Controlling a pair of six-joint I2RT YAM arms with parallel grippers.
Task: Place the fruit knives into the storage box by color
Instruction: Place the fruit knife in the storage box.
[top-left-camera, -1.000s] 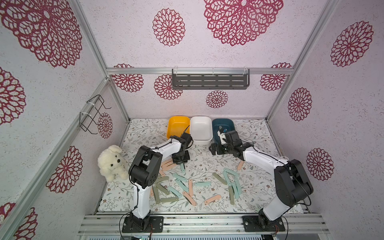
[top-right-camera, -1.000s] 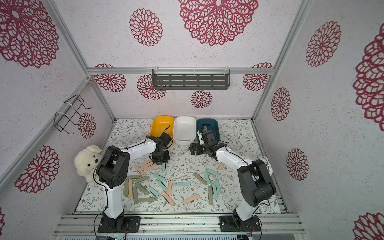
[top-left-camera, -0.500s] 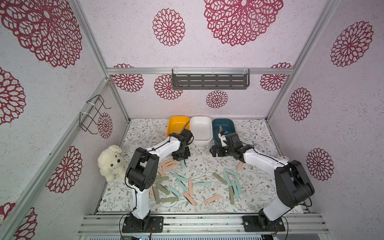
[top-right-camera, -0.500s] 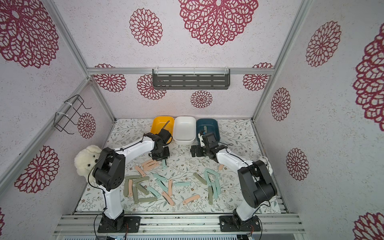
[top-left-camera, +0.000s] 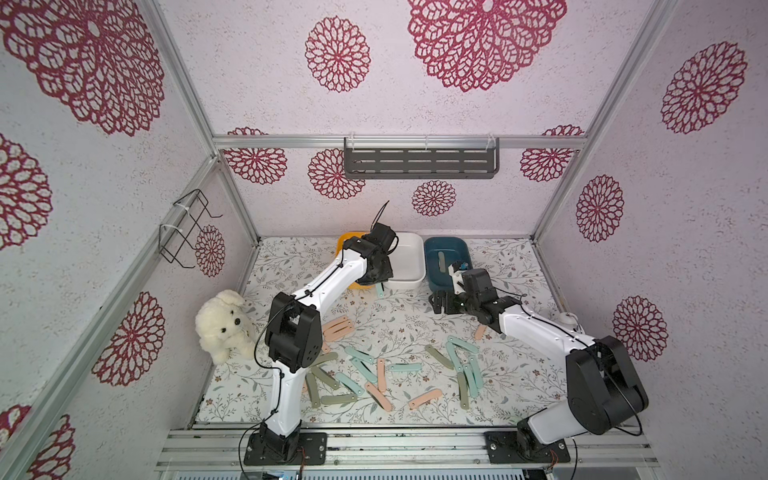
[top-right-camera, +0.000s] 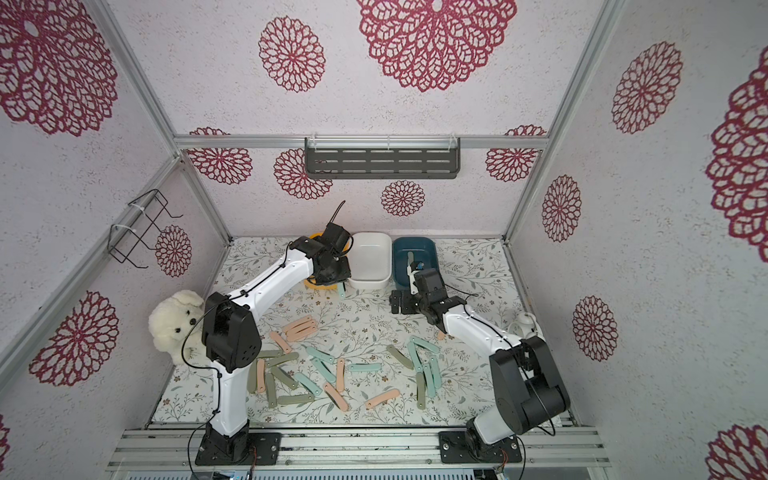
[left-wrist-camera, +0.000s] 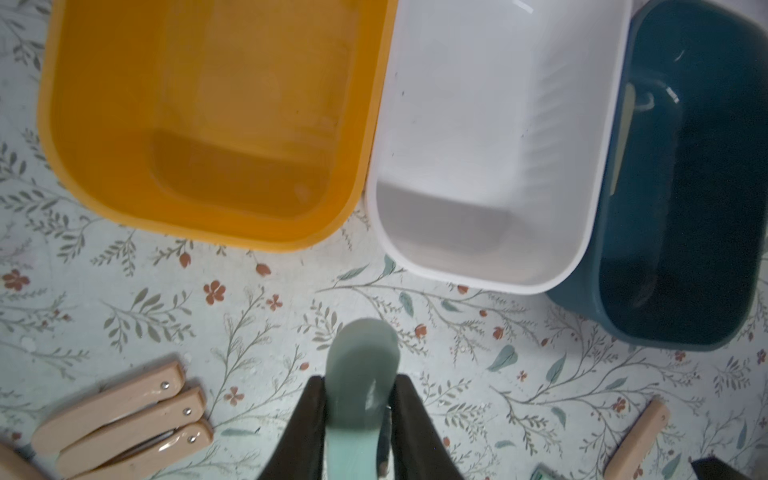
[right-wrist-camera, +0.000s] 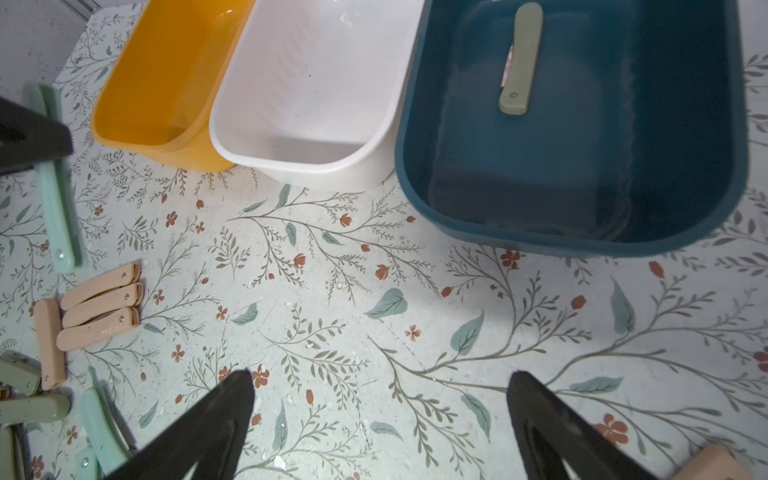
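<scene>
Hanging from the left gripper (left-wrist-camera: 359, 384), a mint knife (left-wrist-camera: 360, 361) is clamped toward one end, and the rest of it dangles down over the mat (left-wrist-camera: 124, 299). It sits just in front of the seam between the yellow box (left-wrist-camera: 199, 228) and the white box (left-wrist-camera: 478, 279), and is not over either one. Both of these boxes look empty. The fingers seem to press on the knife's narrow edges, though the wrist view is too blurred to be sure.

The right gripper (right-wrist-camera: 379, 376) is spread wide and holds nothing, low over bare mat in front of the blue box (right-wrist-camera: 540, 246). One olive knife (right-wrist-camera: 521, 58) lies flat inside that box. The other knives (top-left-camera: 374, 374) are scattered on the near half of the mat, some overlapping.

Each knife looks like a light, stiff bar that would not bend or break, so a short drop into a box should do no harm. The handles are smooth and slightly glossy, so a grip near an end will probably let the bar swing or slide. The steadier hold is at mid-length, across the narrow width.

Three pink knives (left-wrist-camera: 120, 419) lie side by side and touching, which leaves no gap for a finger between them. An outer one, or a free end, looks like the easier place to start. Where knives cross in the pile, the top one should be lifted first.
</scene>
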